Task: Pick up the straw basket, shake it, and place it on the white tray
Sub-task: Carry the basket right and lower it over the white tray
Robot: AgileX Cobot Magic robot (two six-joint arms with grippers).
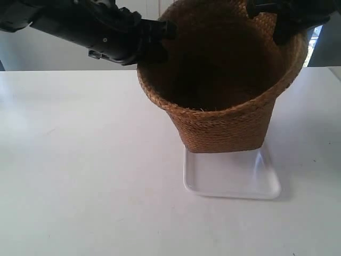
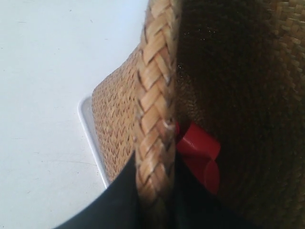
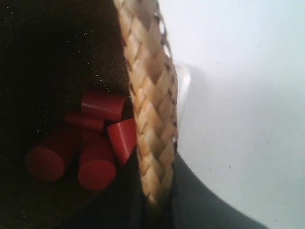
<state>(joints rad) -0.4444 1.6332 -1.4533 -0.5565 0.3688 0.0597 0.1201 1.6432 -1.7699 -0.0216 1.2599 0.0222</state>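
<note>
The straw basket (image 1: 224, 101) stands upright over the far part of the white tray (image 1: 234, 181); I cannot tell whether its base touches the tray. The arm at the exterior view's left has its gripper (image 1: 162, 32) on the rim, and the arm at the right has its gripper (image 1: 274, 18) on the opposite rim. In the left wrist view my left gripper (image 2: 155, 191) is shut on the braided rim (image 2: 152, 95), one finger inside and one outside. My right gripper (image 3: 155, 191) pinches the rim (image 3: 150, 95) the same way. Several red cylinders (image 3: 97, 143) lie inside the basket.
The white table (image 1: 80, 160) spreads around the tray on all sides. A strip of the tray's rim (image 2: 90, 138) shows beside the basket wall in the left wrist view, and the tray's rim (image 3: 183, 81) also shows in the right wrist view.
</note>
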